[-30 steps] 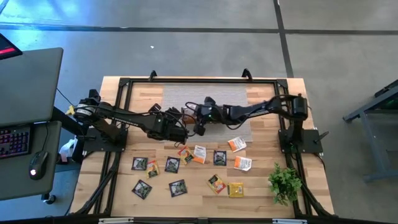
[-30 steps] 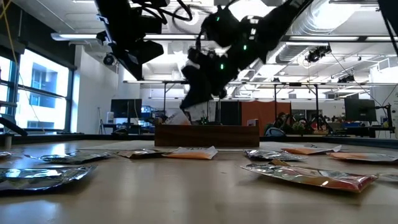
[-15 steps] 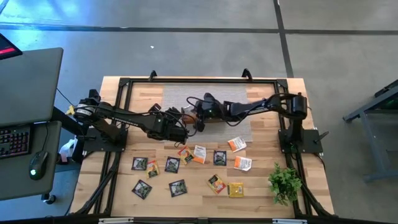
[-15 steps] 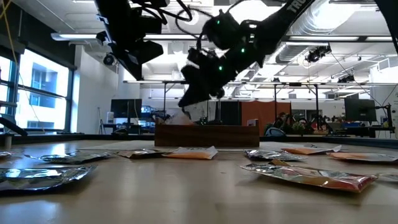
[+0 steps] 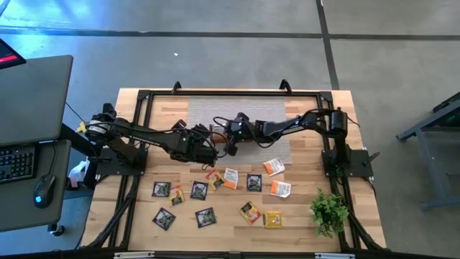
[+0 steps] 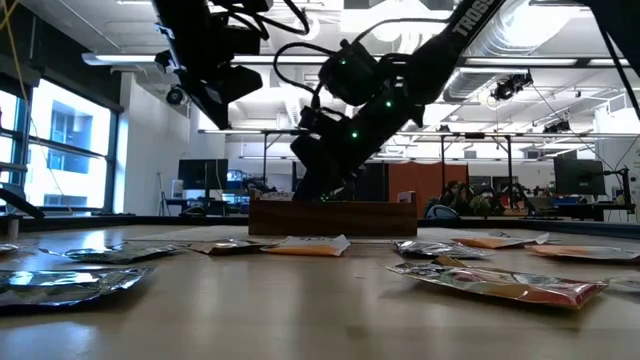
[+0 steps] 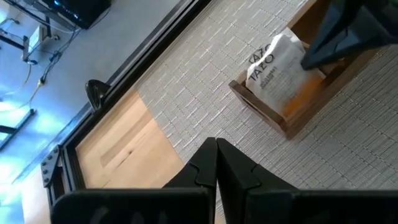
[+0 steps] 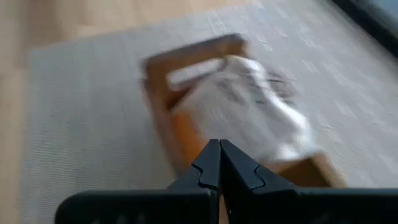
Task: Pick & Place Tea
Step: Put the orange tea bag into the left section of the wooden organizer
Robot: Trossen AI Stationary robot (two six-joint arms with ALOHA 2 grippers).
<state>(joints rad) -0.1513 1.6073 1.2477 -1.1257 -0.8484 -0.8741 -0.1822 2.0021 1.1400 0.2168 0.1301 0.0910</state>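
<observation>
— While my right gripper hangs over the wooden tray, how much of the tea is sorted?

— Little, I judge. At least one white-and-orange sachet stands tilted in an end compartment of the tray, and my right fingers are pressed together with nothing pinched between them. So that one counts as placed. I cannot tell what else the tray holds, since my arms cover most of it from above.

— And what is left?

— Most of the job. About a dozen loose sachets lie scattered on the bare wood of the table nearer its front edge, well apart from the tray: dark grey-green ones to my left, white-and-orange ones in the middle, yellow ones towards the small green plant. Each of them has yet to be carried over.

— What is your left gripper doing?

— It hovers just beside the tray over the grey mat, fingers pressed together too, holding nothing.

— Any writing you can read?

— On the sachet in the tray, big dark letters spell TAZO. Smaller print sits under it, too fine to make out. Along my right arm, seen from table height, white capitals begin TROSS before the arm turns away.
</observation>
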